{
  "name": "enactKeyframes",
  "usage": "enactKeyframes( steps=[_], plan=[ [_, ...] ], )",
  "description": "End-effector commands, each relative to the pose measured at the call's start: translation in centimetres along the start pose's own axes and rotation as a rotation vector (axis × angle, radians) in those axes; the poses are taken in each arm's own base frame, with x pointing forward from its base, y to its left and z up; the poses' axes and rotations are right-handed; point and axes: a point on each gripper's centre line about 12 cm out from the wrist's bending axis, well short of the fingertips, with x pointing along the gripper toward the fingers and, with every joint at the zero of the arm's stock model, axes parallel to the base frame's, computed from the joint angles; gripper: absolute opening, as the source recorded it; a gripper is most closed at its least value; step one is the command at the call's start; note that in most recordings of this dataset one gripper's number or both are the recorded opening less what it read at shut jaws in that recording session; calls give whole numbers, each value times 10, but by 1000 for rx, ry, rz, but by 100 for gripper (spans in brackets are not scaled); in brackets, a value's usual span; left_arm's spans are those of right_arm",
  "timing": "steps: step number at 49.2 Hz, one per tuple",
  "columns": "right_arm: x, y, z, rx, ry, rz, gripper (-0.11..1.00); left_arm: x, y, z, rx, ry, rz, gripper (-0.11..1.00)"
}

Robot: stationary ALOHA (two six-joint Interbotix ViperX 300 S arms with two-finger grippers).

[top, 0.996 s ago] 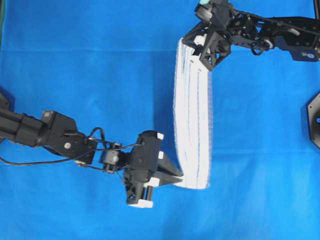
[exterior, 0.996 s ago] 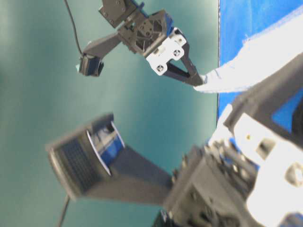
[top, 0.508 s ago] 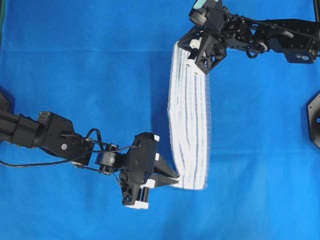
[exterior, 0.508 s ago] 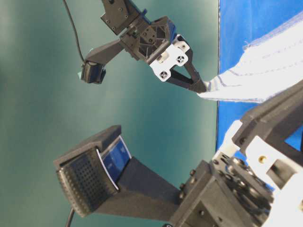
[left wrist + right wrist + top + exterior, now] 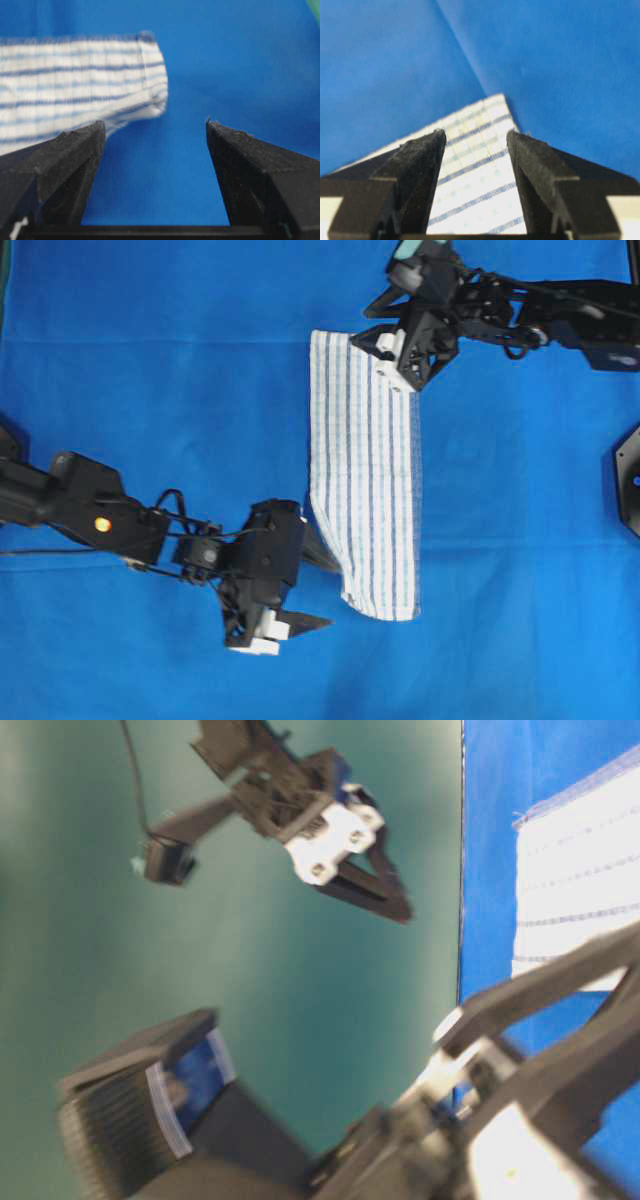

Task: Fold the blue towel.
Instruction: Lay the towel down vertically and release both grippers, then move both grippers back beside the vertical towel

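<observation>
While no brand or writing is legible anywhere, I list the blue towel (image 5: pixel 366 495) flat on the blue table cloth (image 5: pixel 150 390). Left gripper (image 5: pixel 308 590) and right gripper (image 5: pixel 372 328) both released, holding nothing.

My work surface is a table covered edge to edge by a plain solid-blue cloth (image 5: pixel 150 390), smooth apart from faint creases. Directly on it lies one thing: a rectangular white terry towel with thin dark-blue stripes (image 5: pixel 365 490), spread out unfolded right of centre, running from far to near. Its near left corner curls inward, rumpled.
</observation>
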Motion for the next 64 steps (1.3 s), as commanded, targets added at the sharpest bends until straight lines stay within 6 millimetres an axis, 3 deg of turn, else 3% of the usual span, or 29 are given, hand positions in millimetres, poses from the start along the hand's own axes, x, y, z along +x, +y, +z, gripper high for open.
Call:
enactKeyframes(
  steps=[1, 9, 24, 33, 42, 53, 59, 64],
  plan=[
    [-24, 4, 16, -7, -74, 12, 58, -20, -2, 21, 3, -28, -3, 74],
    [-54, 7, 5, -10, -116, 24, 58, -49, 5, 31, 1, -53, 11, 74],
    [-113, 25, -19, -29, -278, 104, 58, -90, 60, 31, -49, -196, 132, 74],
    [-132, 39, -38, -52, -299, 168, 58, -117, 86, 25, -56, -266, 209, 74],
    [-130, 41, -49, -57, -273, 180, 58, -132, 102, 21, -71, -301, 259, 74],
    [-122, 41, -48, -57, -253, 170, 58, -129, 106, 23, -74, -299, 269, 74],
    [-112, 30, -48, -39, -232, 127, 58, -122, 118, 25, -83, -292, 297, 74],
    [-98, 15, -48, -16, -198, 72, 58, -113, 141, 21, -96, -266, 350, 74]
  ],
)
